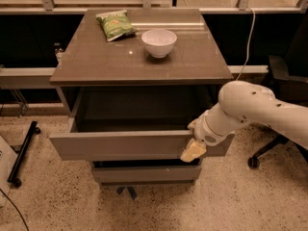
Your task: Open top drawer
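Note:
The top drawer is a wide grey-brown drawer with a flat handleless front. It stands pulled out from the cabinet, and its dark inside shows. My gripper hangs on the white arm in front of the right part of the drawer's front panel, pointing down and to the left. Its pale fingertip overlaps the lower edge of the panel.
A lower grey drawer front sits shut below. On the cabinet top stand a white bowl and a green snack bag. An office chair is at the right, a black stand base at the left.

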Controlling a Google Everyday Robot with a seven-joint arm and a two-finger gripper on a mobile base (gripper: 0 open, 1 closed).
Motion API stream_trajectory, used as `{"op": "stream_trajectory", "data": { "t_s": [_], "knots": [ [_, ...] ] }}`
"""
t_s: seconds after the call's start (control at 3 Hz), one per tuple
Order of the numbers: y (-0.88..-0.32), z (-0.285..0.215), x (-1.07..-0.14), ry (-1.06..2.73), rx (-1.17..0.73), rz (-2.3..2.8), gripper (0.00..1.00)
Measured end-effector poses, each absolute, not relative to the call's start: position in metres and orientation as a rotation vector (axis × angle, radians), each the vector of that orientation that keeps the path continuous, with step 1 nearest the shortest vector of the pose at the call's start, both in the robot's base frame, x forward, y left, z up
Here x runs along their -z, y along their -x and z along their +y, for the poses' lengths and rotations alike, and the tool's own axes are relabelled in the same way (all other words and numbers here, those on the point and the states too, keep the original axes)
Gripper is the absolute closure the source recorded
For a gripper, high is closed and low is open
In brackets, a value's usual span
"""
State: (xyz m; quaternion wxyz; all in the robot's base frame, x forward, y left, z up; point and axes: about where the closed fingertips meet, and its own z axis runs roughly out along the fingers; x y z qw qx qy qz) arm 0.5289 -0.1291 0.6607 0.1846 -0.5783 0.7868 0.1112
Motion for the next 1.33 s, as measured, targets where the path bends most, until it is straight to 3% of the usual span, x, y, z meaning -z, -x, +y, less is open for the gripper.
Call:
{"op": "stream_trajectory", "data": {
  "t_s": [0.67,1.0,1.33],
  "knots": [
    [-0.5194,-0.1358,-0.656,1.621,-0.325,2.242,0.82],
    [-0.5191,-0.1355,-0.6557,1.622,-0.325,2.242,0.73],
    [-0.5186,-0.135,-0.6551,1.624,-0.327,2.242,0.5]
  ]
}}
